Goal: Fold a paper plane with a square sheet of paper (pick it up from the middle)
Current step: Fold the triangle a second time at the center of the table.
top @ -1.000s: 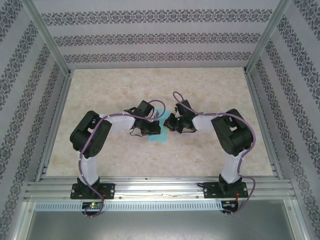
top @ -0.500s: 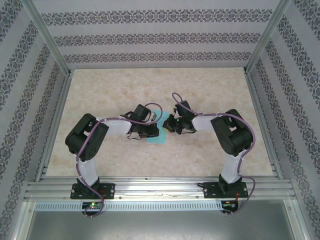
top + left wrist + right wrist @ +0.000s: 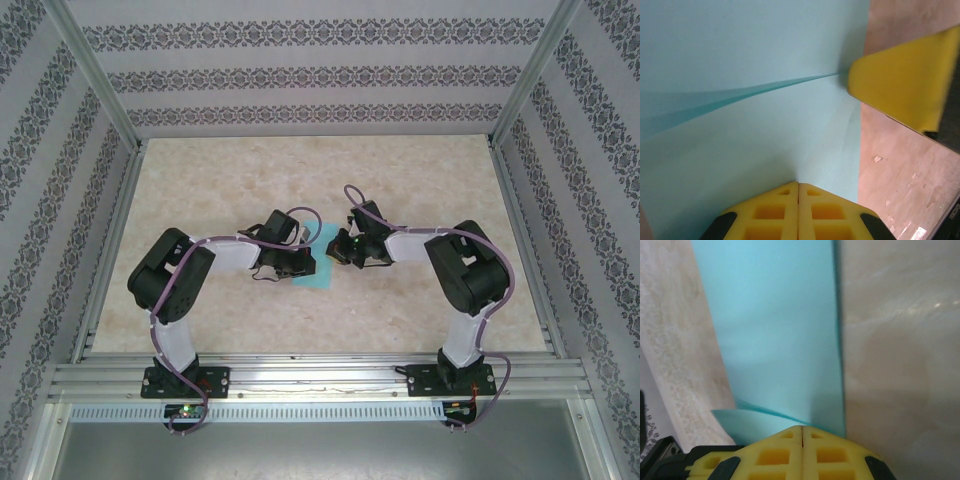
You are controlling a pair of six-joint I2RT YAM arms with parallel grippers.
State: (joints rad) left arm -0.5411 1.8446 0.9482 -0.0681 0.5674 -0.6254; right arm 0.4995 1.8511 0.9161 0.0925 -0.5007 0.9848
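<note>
The square sheet of paper (image 3: 314, 280) lies partly folded on the table, turquoise, between my two grippers. In the left wrist view the paper (image 3: 750, 130) shows one raised crease running toward the right gripper's yellow finger (image 3: 905, 85), which sits at the crease's end near the paper's edge. My left gripper (image 3: 798, 183) is shut, tips down on the paper's flat surface. My right gripper (image 3: 802, 427) is also shut, tips on the paper (image 3: 775, 330) by its long right edge, where a loose flap (image 3: 750, 417) lifts to the left. From above, the left gripper (image 3: 306, 263) and right gripper (image 3: 334, 250) nearly meet.
The beige marbled table (image 3: 420, 170) stretches bare around the paper. Patterned walls and an aluminium frame (image 3: 300, 375) close in the workspace. Both arms bend inward toward the centre, purple cables looping over them.
The left arm has drawn back toward its base, sliding its shut gripper a little nearer and to the left over the paper. The right gripper has barely moved.
</note>
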